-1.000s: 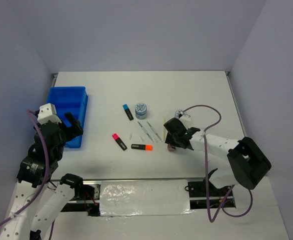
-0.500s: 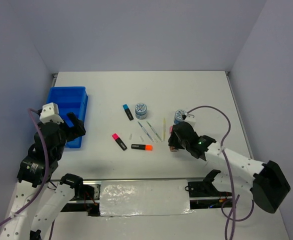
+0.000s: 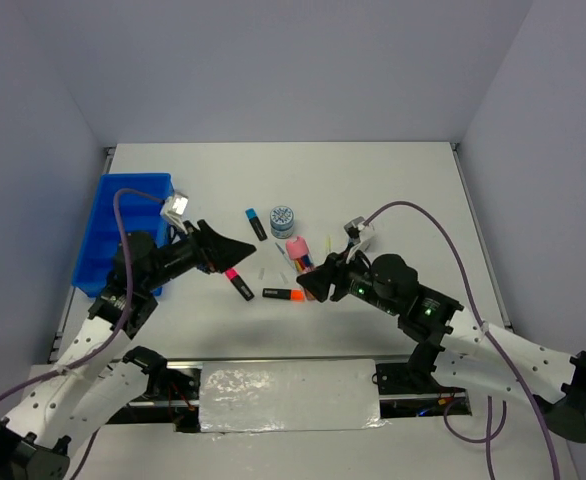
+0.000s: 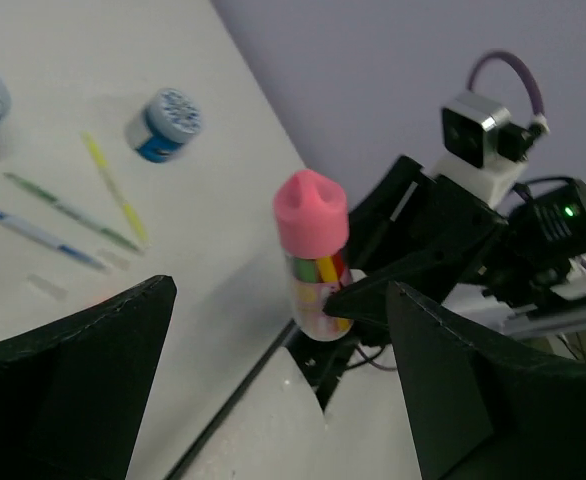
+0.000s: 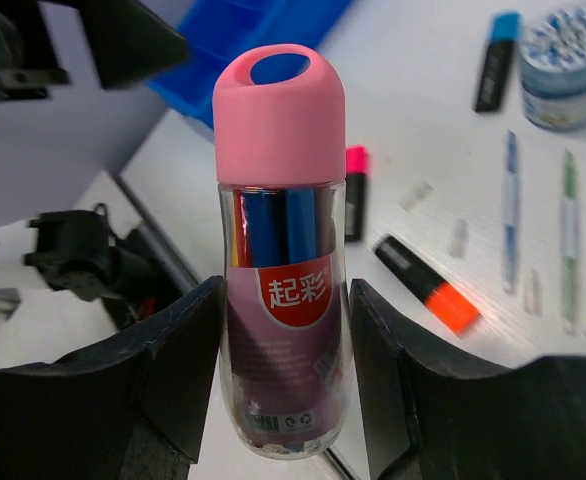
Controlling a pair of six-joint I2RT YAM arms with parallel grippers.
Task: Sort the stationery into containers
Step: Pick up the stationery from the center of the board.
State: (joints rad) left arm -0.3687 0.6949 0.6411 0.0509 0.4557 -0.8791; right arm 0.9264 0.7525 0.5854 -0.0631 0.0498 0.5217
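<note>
My right gripper (image 3: 313, 286) is shut on the pink tube (image 3: 296, 249) and holds it upright above the table; in the right wrist view (image 5: 283, 400) the tube (image 5: 281, 250) sits between both fingers. My left gripper (image 3: 235, 249) is open and empty, pointing right at the tube (image 4: 313, 250) with a gap between; it also shows in its wrist view (image 4: 273, 400). On the table lie the blue-capped (image 3: 256, 222), pink-capped (image 3: 238, 283) and orange-capped (image 3: 283, 294) highlighters, a tape roll (image 3: 283, 220), thin pens (image 5: 510, 210) and the yellow stick (image 4: 113, 185). The blue tray (image 3: 103, 235) stands at the left.
A second tape roll (image 4: 163, 122) lies beyond the yellow stick; in the top view the right arm hides it. Grey walls close the table at the back and sides. The near table edge with a foil-covered strip (image 3: 288, 395) runs between the arm bases.
My right gripper has lifted the pink tube off the table and stood it upright. My left arm has swung from beside the blue tray to the table's middle, pointing at the tube.
</note>
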